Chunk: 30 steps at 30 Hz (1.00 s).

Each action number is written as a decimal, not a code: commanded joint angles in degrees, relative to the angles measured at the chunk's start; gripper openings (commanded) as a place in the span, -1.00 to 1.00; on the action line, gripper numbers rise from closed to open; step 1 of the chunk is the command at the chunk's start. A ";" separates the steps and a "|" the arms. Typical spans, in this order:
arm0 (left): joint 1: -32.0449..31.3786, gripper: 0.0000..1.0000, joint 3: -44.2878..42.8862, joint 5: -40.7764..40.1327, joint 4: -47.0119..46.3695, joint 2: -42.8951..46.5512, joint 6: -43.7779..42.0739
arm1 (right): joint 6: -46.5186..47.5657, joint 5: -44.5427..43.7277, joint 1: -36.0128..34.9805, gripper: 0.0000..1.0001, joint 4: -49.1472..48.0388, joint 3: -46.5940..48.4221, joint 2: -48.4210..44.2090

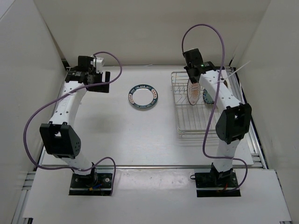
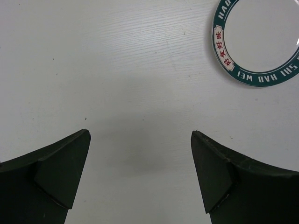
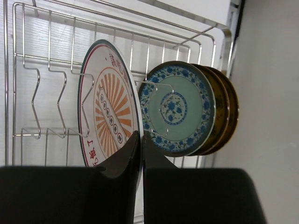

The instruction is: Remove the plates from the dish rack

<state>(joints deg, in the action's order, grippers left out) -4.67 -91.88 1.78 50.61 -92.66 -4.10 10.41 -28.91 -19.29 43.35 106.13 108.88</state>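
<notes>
A: Where's the orange plate (image 3: 110,116)?
B: Upright in the rack (image 3: 28,93), far right on the table (image 1: 117,140), with the right gripper (image 3: 141,156) clamped on its rim. Lift straight up, no tilting.
A: And the left gripper (image 2: 140,172)?
B: Spread apart, far left.

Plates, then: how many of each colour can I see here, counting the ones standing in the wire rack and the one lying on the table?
White plate with green lettered rim: 1
White plate with orange sunburst: 1
Teal plate with blue flowers: 1
Golden-brown plates: 2, judging by the overlapping rims
Total: 5
</notes>
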 commanded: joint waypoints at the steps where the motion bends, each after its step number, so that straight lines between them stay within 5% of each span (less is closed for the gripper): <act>1: 0.18 1.00 -1.99 0.06 -0.16 -0.85 -0.12 | 3.98 -11.51 -1.27 -1.00 -0.11 3.56 -2.53; 10: -0.34 1.00 -4.54 0.85 -1.39 -4.54 -0.12 | 6.99 -15.22 -2.33 -1.00 -0.90 3.56 -12.88; 14: -0.87 1.00 -7.70 9.89 -1.31 -6.03 -1.26 | 6.20 -11.10 -3.38 -1.00 -0.38 3.56 -19.57; 18: -2.18 1.00 -10.69 23.41 -2.17 -6.65 -3.02 | 2.51 6.01 -3.91 -1.00 3.22 2.69 -26.59; 21: -6.56 1.00 -11.22 33.35 -5.59 -5.26 -4.95 | 2.51 28.58 -2.08 -1.00 3.76 -1.87 -29.94; 24: -10.96 1.00 -11.83 34.07 -7.02 -3.85 -5.66 | 6.44 47.28 -0.84 -1.00 3.76 -6.61 -31.87; 30: -19.76 1.00 -16.30 38.99 -7.29 -4.53 -6.89 | 8.57 59.22 -0.22 -1.00 3.40 -10.85 -32.77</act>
<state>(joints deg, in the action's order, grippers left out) -22.37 -102.80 34.74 43.94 -99.96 -9.45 17.37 17.41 -19.88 48.34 95.24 76.38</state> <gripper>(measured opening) 0.997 0.012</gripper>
